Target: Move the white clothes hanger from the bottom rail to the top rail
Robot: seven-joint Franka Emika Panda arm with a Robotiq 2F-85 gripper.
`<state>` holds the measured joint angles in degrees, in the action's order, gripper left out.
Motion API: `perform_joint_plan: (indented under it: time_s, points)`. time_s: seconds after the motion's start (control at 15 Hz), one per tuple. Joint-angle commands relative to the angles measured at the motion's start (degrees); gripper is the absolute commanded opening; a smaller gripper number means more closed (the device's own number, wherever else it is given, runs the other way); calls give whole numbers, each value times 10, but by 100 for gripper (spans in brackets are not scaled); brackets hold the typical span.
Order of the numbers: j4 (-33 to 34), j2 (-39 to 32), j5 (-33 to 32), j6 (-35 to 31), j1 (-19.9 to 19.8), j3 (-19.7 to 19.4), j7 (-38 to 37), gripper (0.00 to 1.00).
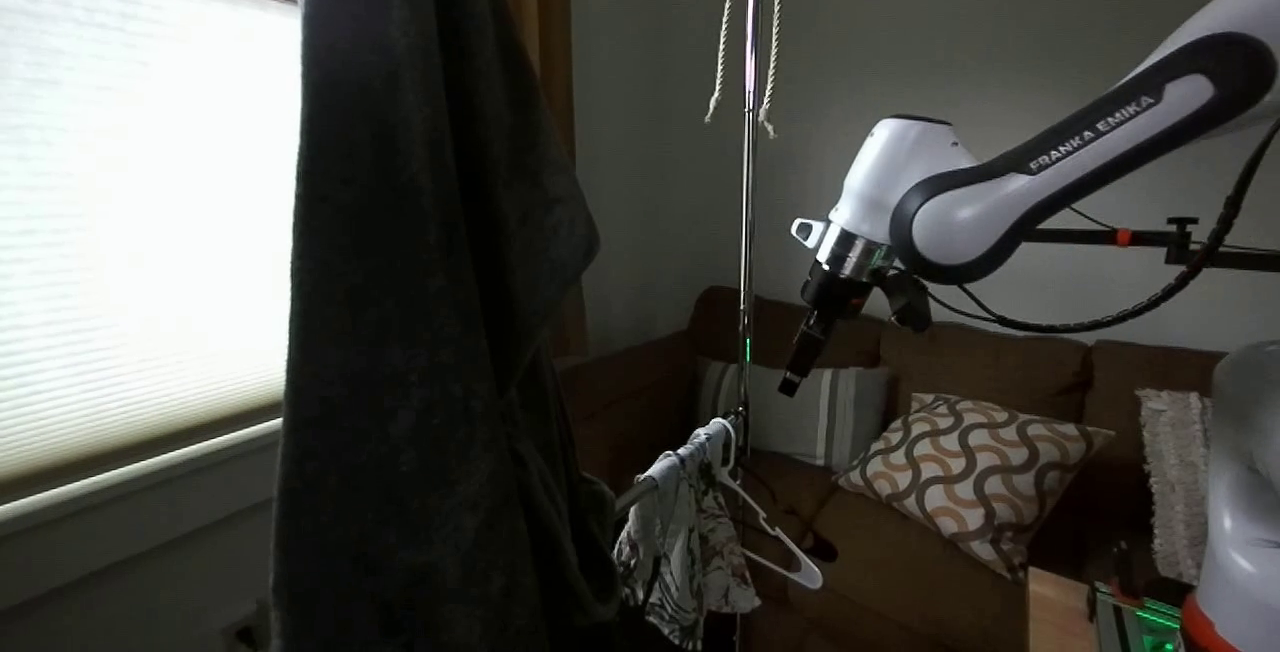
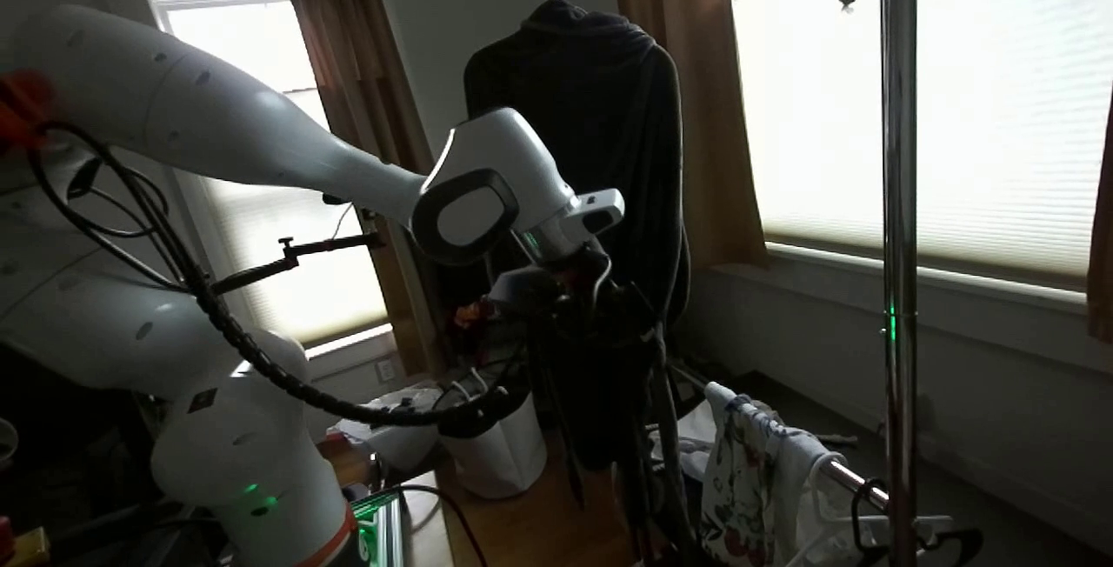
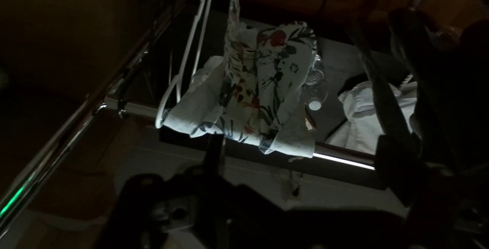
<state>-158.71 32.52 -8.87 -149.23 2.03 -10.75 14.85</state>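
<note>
The jaws stand wide, seemingly holding nothing, their fingers [image 3: 214, 151] dim in the wrist view. Below them, the white hanger [image 1: 803, 570] hangs on the bottom rail [image 3: 344, 158], cloth [image 3: 244, 88] crowding its hook [image 3: 161, 107]. The hanger should be light, springy and smooth, likely to swing or slip; a hold just under the hook looks best.

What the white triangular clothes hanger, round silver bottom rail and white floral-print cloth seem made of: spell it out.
White triangular clothes hanger: probably plastic, smooth; its rounded corner looks moulded.
Round silver bottom rail: likely polished metal, given its sharp bright streak.
White floral-print cloth: matte fabric, judging by soft folds; fibre unclear.
</note>
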Motion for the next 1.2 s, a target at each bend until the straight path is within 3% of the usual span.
perform_joint_plan:
  time_s: [0.0,0.13,0.4,0.53,0.67,0.73,1.07,1.13]
  points:
    - [-1,-114,140,-89,95,-114,138,100]
    - [-3,-152,236,-96,184,-198,213,100]
    - [-4,-261,420,-62,268,-255,285,100]
    - [-5,-301,513,-31,296,-264,310,100]
    - [-4,-330,608,-7,295,-257,344,100]
    - [-4,-304,541,-24,286,-248,312,100]
    - [2,-342,606,-4,289,-249,344,100]
    - [2,-355,668,-10,284,-251,368,100]
